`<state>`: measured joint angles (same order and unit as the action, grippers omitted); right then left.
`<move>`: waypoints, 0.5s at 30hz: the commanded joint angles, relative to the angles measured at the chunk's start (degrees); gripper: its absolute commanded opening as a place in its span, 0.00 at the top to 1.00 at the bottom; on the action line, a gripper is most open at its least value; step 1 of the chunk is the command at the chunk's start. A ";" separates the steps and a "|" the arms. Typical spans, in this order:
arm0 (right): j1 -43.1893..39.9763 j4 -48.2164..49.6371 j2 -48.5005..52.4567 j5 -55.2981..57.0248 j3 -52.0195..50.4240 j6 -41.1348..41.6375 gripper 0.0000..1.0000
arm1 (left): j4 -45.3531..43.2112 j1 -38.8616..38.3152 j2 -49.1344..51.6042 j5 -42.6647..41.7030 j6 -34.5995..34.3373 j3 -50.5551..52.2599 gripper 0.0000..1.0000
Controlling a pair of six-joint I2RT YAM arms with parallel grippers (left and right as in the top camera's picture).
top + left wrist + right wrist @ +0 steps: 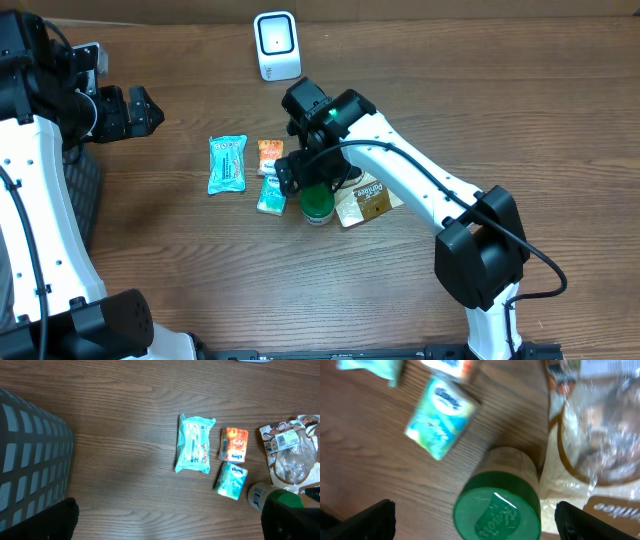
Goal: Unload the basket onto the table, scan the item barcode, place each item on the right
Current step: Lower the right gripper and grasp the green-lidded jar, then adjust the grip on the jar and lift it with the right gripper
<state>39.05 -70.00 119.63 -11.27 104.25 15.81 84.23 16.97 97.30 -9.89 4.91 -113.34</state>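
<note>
Right gripper point(472, 504) hangs right over the green-lidded jar point(497, 517), fingers spread wide, one each side of the lid, not touching. The jar looks upright, long axis vertical, between the Kleenex pack point(440, 415) and the snack bag point(600, 450) and touching the bag. The lid sits slightly right of centre in the gap, so I'd shift a bit that way before descending. Left gripper point(148, 110) is open, well off to the left. Scanner point(276, 45) is at the table's far edge, beyond the jar.

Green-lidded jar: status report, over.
Left gripper open, clear of items. Right gripper open above green-lidded tan jar, fingers not touching. Clear snack bag close beside.
</note>
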 commanded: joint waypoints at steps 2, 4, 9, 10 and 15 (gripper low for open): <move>0.04 2.36 -0.46 1.29 -4.94 9.77 0.00 | -0.09 -0.11 -0.22 -0.66 1.09 -0.74 0.00; 0.04 3.26 -0.46 1.31 -6.51 11.52 0.14 | -0.09 -0.11 -0.22 -0.66 1.09 -0.74 0.00; 0.13 3.30 -0.46 1.31 -7.52 12.92 0.36 | -0.11 -0.11 -0.22 -0.66 1.09 -0.74 0.01; 0.13 3.30 -0.46 1.33 -7.52 12.90 0.41 | -0.09 -0.11 -0.22 -0.66 1.09 -0.74 0.00; 0.11 5.35 -0.48 0.79 -7.21 7.39 0.50 | -0.09 -0.11 -0.22 -0.66 1.09 -0.74 0.00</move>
<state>39.03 -66.26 119.09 -10.11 97.17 27.33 84.20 16.97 97.30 -9.89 4.91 -113.36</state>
